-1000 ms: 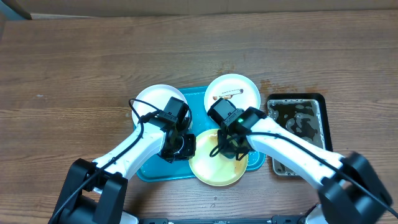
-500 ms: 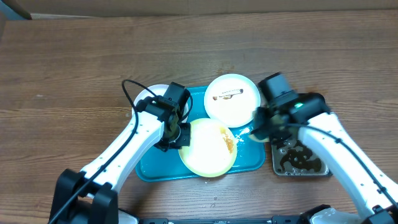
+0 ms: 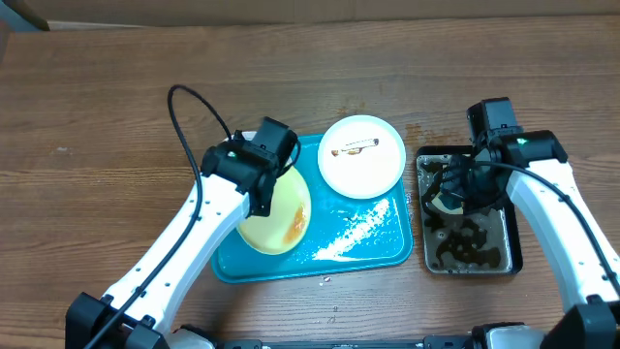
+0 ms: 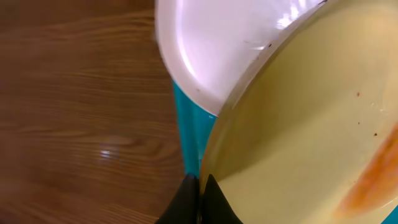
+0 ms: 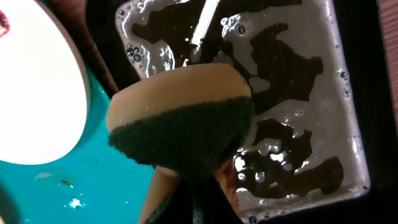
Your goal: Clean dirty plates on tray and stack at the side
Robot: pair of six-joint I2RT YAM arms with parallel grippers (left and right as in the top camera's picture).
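My left gripper [image 3: 260, 206] is shut on the rim of the yellow-green plate [image 3: 278, 215], which is tilted over the left part of the turquoise tray [image 3: 373, 254]; an orange smear shows on it [image 4: 367, 180]. A white plate [image 4: 217, 43] lies partly under it at the tray's far left. Another white plate [image 3: 361, 155] with a brown smear sits at the tray's far right. My right gripper [image 5: 199, 186] is shut on a tan and dark green sponge [image 5: 183, 121] held over the black tray of murky water [image 3: 470, 208].
Soapy foam [image 3: 354, 231] lies on the turquoise tray's right half. The black tray stands just right of the turquoise tray. Wooden table [image 3: 107, 116] surrounds both. A black cable [image 3: 189, 107] loops from my left arm.
My left gripper has tilted and pulled the yellow-green plate leftward. My right gripper has moved right with the sponge, off the tray and over the black water tray.
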